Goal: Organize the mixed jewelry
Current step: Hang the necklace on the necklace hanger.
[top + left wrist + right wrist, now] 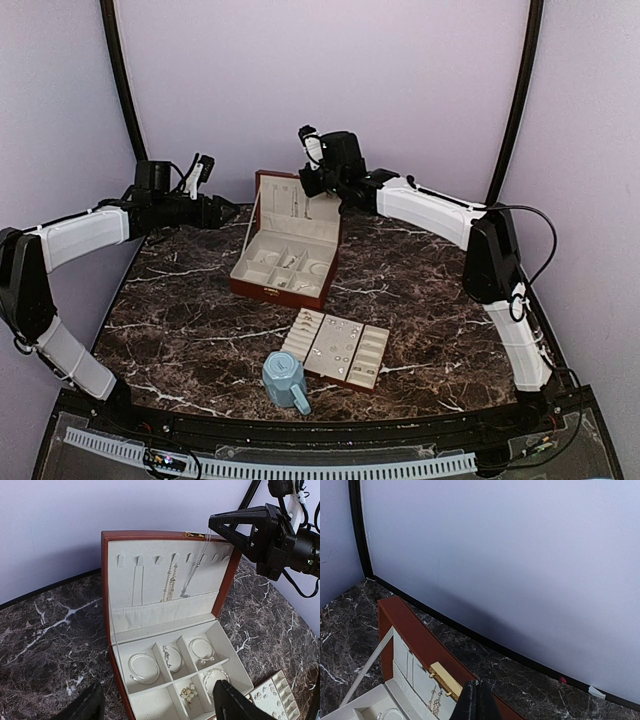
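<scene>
Mixed jewelry (144, 667) lies in the box's (275, 291) compartments. Right gripper (214, 524), clamped on a chain (192, 570), sits at the lid's (150, 580) top edge; left gripper (228, 211), spread, hangs left of the box over bare table (180, 300).

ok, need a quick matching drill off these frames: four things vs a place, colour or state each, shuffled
1 mug
2 tray
3 left gripper
4 right gripper

A shut on chain at top of box lid
B light blue
C open, left of box
D flat, on near side of box

Pairs: 1-B, 2-D, 3-C, 4-A
</scene>
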{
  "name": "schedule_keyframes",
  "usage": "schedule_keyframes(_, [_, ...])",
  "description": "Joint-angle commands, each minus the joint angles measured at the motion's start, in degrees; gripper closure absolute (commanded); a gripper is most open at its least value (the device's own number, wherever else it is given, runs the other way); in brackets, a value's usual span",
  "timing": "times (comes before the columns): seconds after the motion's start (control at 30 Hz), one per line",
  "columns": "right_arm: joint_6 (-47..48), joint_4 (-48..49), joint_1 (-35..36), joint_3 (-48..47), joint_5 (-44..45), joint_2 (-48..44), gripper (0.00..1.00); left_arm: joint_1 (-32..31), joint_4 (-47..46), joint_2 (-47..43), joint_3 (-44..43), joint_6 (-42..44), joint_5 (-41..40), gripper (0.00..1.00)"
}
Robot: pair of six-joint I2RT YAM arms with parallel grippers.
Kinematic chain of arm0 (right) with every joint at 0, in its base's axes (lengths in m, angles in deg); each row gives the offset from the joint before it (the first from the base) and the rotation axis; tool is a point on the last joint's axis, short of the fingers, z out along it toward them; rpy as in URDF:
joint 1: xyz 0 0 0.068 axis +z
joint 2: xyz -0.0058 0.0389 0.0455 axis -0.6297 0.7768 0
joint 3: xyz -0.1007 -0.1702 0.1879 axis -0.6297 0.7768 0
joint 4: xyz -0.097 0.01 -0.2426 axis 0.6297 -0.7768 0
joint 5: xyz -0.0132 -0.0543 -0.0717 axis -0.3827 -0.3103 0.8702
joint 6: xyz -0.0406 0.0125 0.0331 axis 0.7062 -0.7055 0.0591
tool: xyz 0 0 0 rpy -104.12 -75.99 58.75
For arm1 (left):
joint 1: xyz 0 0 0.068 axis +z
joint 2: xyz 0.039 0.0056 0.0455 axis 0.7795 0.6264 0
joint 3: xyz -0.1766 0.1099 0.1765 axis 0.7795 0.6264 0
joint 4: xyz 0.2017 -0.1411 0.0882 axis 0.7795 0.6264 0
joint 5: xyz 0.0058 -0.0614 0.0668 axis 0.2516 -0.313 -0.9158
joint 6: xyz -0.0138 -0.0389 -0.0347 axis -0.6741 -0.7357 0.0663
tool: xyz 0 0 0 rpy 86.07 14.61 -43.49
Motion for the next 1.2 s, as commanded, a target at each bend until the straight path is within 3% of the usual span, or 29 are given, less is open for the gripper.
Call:
schedule_keyframes(0.0, [0.9,2.35,-0.22,0.12,1.4,0.62,1.0,-0.12,-0.86,-0.26,0.81,-0.19,0.88,0.23])
schedule_keyframes(0.63, [5.46,4.01,-0.22,-1.28,4.27,-0.09,1.0,-0.17,-3.05,1.05,1.07,-0.08,4.54,0.23])
schedule_keyframes(1.17, [9.34,6.71,-0.17,5.39,1.84,0.29,1.0,-1.81,-3.74,2.97,0.92,0.66,5.38,0.23])
